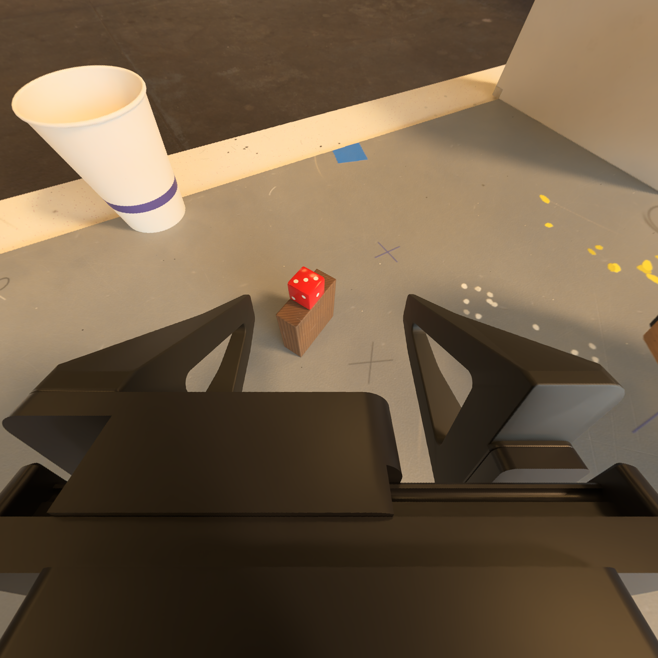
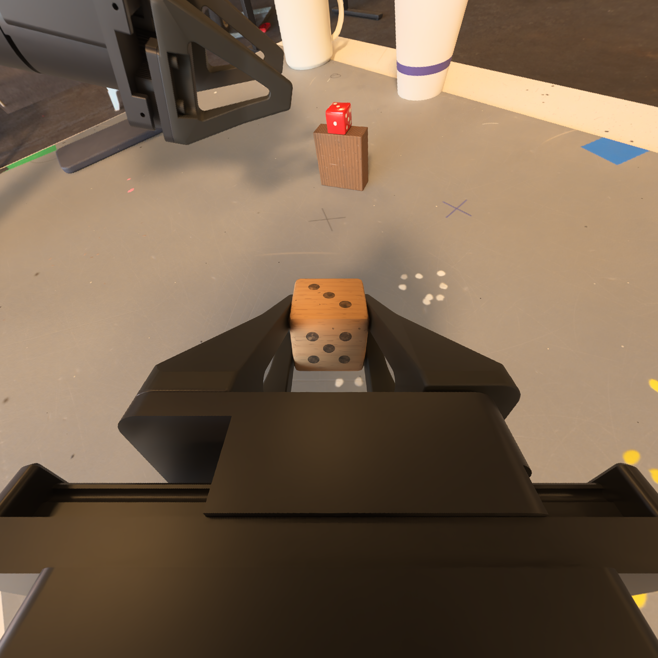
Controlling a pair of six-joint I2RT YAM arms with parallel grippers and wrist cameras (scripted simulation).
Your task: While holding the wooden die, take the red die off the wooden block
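**Ana:** What do I have in my right gripper (image 2: 329, 322)?

**Me:** I have the wooden die (image 2: 328, 323). My fingers (image 2: 382, 325) squeeze it from both sides, and it hangs just above the tabletop (image 2: 178, 285). That part of the job looks done to me.

**Ana:** And the red die?

**Me:** The red die (image 1: 306, 287) sits on top of the wooden block (image 1: 307, 325). It is near the middle of the top, and a corner seems to stick out past the side a little. The block stands up tall out in the middle of the tabletop, well in from the far edge. A white cup with a purple band (image 1: 103, 142) stands at that far edge.

**Ana:** What is my left gripper (image 1: 329, 302) doing?

**Me:** Its fingers (image 1: 242, 320) are spread wide and hold nothing. It hovers near the block, and the red die shows in the gap between them. So I think I am lining up for the grab.

**Ana:** What comes next?

**Me:** I think I must bring the left fingers down on each side of the red die, then pinch it and lift it. The die is small, and the block is thin and tall. If I bump the block, it may tip. I also must keep my right squeeze on the wooden die the whole time.
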